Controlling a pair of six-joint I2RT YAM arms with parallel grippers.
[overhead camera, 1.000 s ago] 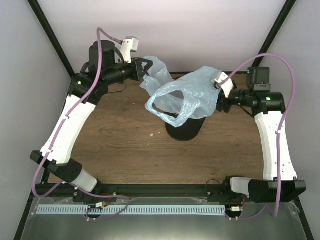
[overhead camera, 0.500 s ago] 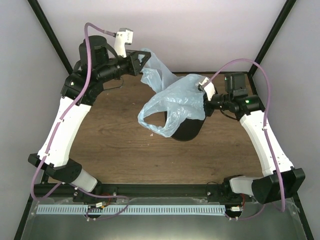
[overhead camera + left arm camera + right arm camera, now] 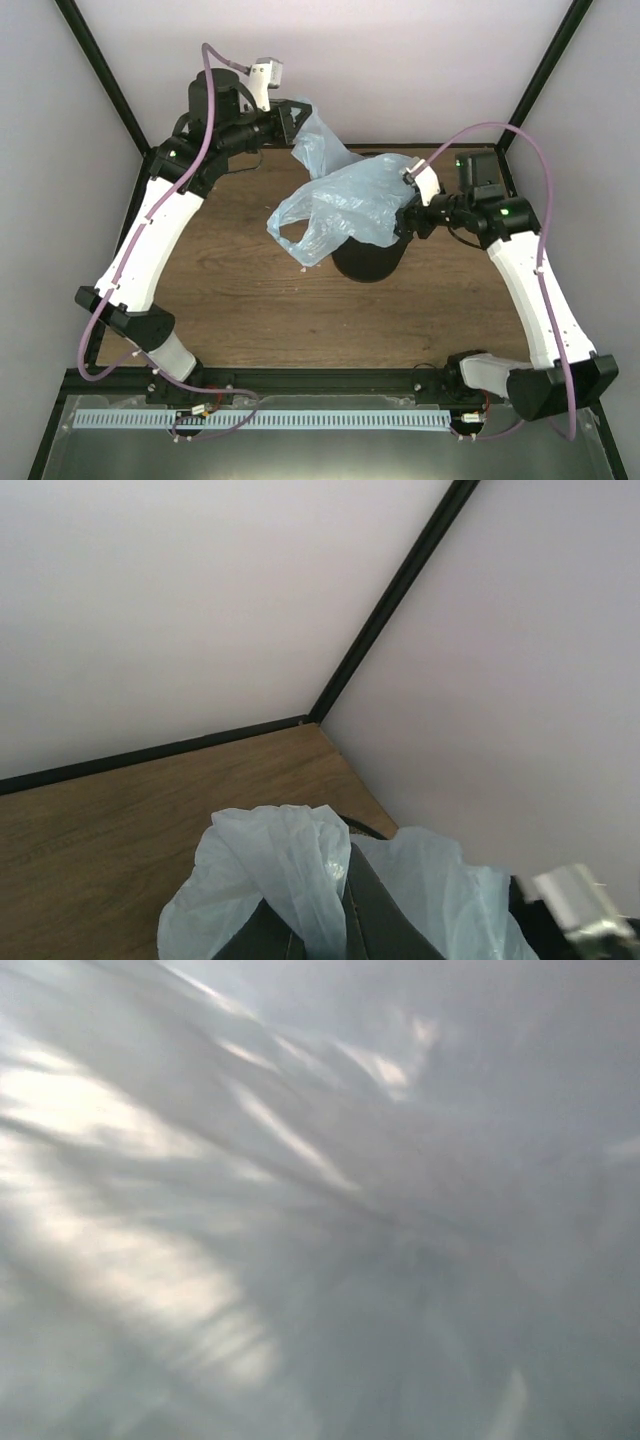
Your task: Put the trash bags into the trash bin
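The light-blue translucent trash bag (image 3: pixel 345 200) hangs in the air between my two grippers, draped over the top of the black trash bin (image 3: pixel 368 262); a handle loop droops at its left. My left gripper (image 3: pixel 297 122) is shut on the bag's far upper corner; in the left wrist view the plastic (image 3: pixel 300 880) is pinched between my dark fingers (image 3: pixel 385 925), with the bin's rim (image 3: pixel 365 827) just behind. My right gripper (image 3: pixel 405 216) is opening at the bag's right side over the bin. In the right wrist view the bag (image 3: pixel 320 1200) fills the frame and hides the fingers.
The bin stands on the brown wooden table (image 3: pixel 240 270), right of centre. Black frame posts (image 3: pixel 95 75) rise at the back corners against pale walls. The right arm's wrist camera (image 3: pixel 580 900) shows at the left wrist view's lower right.
My right gripper has moved left and down toward the bin's top with the bag. My left gripper stays high at the back. The bag has sagged lower, its loop drifting left.
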